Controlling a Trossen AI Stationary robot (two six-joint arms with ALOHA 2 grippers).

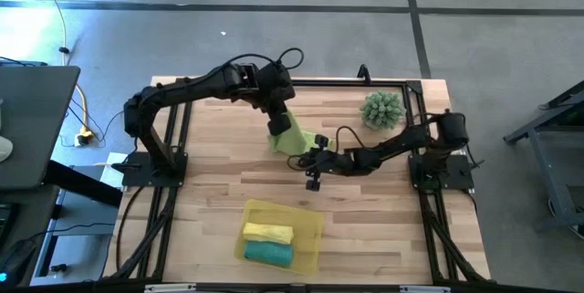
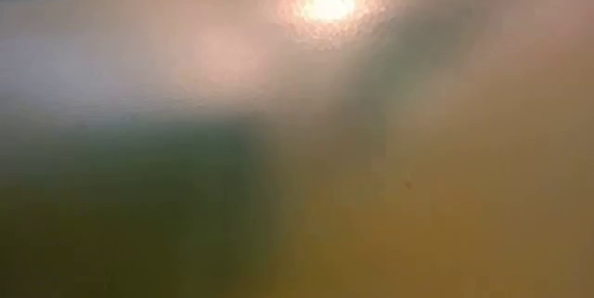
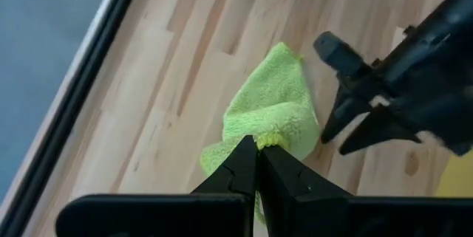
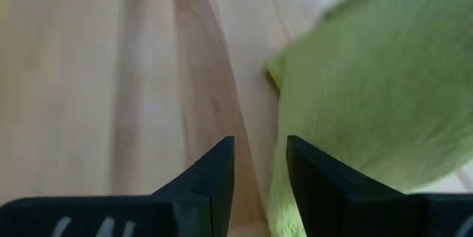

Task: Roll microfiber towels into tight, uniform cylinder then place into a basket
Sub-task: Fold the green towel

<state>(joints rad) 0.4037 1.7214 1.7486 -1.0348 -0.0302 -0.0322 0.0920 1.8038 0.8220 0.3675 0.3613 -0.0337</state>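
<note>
The pale plank table [image 1: 210,193] carries my shallow yellow basket [image 1: 310,238] near its front edge, holding a yellow roll [image 1: 267,233] and a teal roll [image 1: 268,253]. Mid-table, my left gripper [image 3: 258,150] pinches the fuzzy lime towel [image 3: 273,104], lifted into a crumpled peak. My right gripper [image 4: 260,165], fingers parted, sits just beside it.

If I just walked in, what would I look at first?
Probably the lime towel near the table's middle, pinched and lifted by the left hand, with the right hand open beside it. Then the yellow basket at the front edge, with a yellow roll and a teal roll inside.
</note>
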